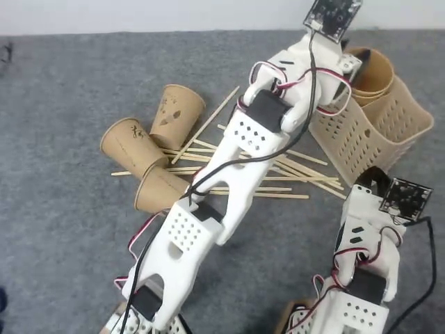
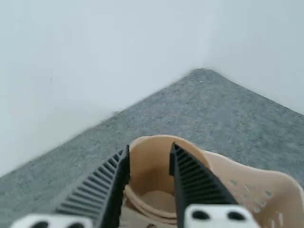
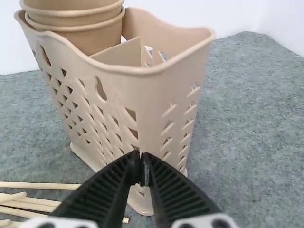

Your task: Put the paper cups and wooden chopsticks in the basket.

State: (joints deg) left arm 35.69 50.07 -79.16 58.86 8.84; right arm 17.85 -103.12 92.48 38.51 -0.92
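Left gripper (image 2: 149,167) first: its jaws are parted by a modest gap with nothing between them, and it hangs right over the stacked paper cups (image 2: 153,192) standing in the basket (image 2: 259,190). Across the way the right gripper (image 3: 141,167) has its tips pressed together on nothing at all, low down by the near wall of the basket (image 3: 142,99), just off the plastic. From here you can see two nested cups (image 3: 71,19) upright in the far compartment, behind a divider.

Pulling back to the high view: the left arm (image 1: 240,156) stretches long across the grey mat (image 1: 62,229) to the basket (image 1: 393,129) in the far right corner. Underneath it the wooden chopsticks (image 1: 295,182) lie scattered flat, running up to the basket's foot. Three loose cups are on their sides to the left, bunched together: one (image 1: 177,115), another (image 1: 132,146), and a third (image 1: 158,189).
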